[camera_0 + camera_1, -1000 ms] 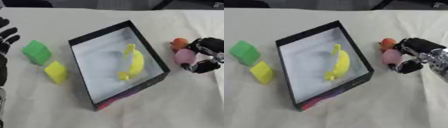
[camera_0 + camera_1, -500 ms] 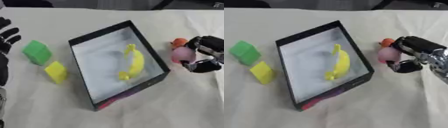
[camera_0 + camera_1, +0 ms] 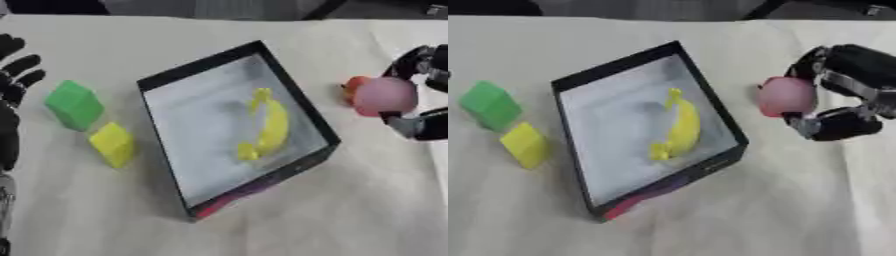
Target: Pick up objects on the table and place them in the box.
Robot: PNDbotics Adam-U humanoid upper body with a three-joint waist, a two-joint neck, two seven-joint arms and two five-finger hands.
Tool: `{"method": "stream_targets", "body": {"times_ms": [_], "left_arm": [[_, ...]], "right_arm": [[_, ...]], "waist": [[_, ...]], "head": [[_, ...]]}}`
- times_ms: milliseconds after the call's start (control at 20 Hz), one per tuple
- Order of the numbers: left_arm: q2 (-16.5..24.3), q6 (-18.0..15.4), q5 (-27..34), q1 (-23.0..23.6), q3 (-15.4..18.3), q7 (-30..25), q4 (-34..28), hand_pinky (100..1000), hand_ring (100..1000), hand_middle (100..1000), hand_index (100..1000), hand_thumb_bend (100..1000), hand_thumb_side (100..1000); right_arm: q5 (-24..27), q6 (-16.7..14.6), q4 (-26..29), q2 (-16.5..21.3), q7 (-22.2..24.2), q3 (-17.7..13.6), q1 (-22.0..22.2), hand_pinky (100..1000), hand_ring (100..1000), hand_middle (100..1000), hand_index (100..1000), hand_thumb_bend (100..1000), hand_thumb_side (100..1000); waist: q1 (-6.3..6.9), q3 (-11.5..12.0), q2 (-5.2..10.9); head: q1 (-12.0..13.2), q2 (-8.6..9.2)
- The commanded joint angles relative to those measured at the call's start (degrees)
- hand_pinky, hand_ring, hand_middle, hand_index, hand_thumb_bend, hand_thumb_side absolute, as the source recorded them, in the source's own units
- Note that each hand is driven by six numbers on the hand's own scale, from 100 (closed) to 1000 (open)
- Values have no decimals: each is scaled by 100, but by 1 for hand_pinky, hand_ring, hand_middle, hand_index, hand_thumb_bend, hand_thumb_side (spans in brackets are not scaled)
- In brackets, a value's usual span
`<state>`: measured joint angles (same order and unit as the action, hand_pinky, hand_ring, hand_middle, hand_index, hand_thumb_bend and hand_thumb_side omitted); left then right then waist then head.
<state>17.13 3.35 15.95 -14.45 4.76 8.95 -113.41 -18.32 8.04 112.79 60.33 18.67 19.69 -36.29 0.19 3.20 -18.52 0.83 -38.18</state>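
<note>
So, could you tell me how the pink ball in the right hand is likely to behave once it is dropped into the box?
The pink ball looks round and smooth, so it will probably roll. The box walls should stop it, perhaps against the banana.

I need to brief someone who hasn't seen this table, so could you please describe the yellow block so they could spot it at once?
Start at the black box in the middle of the table; the banana lies inside it. Left of the box, outside it, sit two blocks. The yellow block is the nearer one, just in front of the green block.
</note>
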Motion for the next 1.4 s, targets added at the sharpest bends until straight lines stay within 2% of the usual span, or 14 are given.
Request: {"method": "stream_targets", "body": {"times_ms": [50, 100, 150, 200, 350, 650, 900, 1400], "left_arm": [[126, -22, 32, -16, 62, 23, -118, 812, 774, 783, 809, 204, 928], [125, -34, 38, -13, 78, 39, -118, 812, 774, 783, 809, 205, 927], [128, -43, 37, -9, 95, 54, -118, 812, 775, 785, 809, 205, 927], [124, -54, 25, -10, 113, 70, -118, 812, 775, 783, 809, 206, 924], [110, -122, 80, -18, 173, 128, -118, 812, 775, 783, 809, 208, 920], [94, -215, 210, -53, 283, 232, -118, 812, 775, 782, 808, 213, 914], [84, -271, 232, -113, 326, 224, -118, 812, 775, 782, 808, 212, 910], [50, -339, 239, -226, 326, 159, -118, 812, 775, 782, 808, 210, 908]], "right_arm": [[241, -48, 176, -132, 71, -86, -395, 788, 583, 485, 658, 100, 180], [250, -48, 178, -253, 147, -18, -570, 787, 584, 485, 659, 100, 179], [237, -46, 179, -356, 213, 38, -713, 787, 584, 488, 658, 100, 324], [207, -60, 178, -491, 269, 94, -866, 786, 584, 486, 658, 100, 174], [35, -49, -1, -937, 478, 289, -1270, 787, 584, 485, 657, 100, 172], [-397, -206, -689, -1553, 867, 683, -1675, 785, 582, 484, 654, 100, 208], [-844, -490, -1353, -1957, 1190, 1018, -1816, 783, 589, 488, 657, 100, 241], [-1535, -921, -2657, -2694, 1273, 1186, -1932, 799, 621, 518, 689, 100, 259]], "waist": [[-9, -3, 166], [-8, -7, 171], [-6, -14, 175], [-5, -13, 180], [1, -19, 188], [6, 12, 182], [11, 66, 151], [30, 167, 51]], "head": [[-29, -9], [-38, -14], [-43, -18], [-63, -25], [-87, -34], [-156, -49], [-225, -45], [-334, 9]]}}
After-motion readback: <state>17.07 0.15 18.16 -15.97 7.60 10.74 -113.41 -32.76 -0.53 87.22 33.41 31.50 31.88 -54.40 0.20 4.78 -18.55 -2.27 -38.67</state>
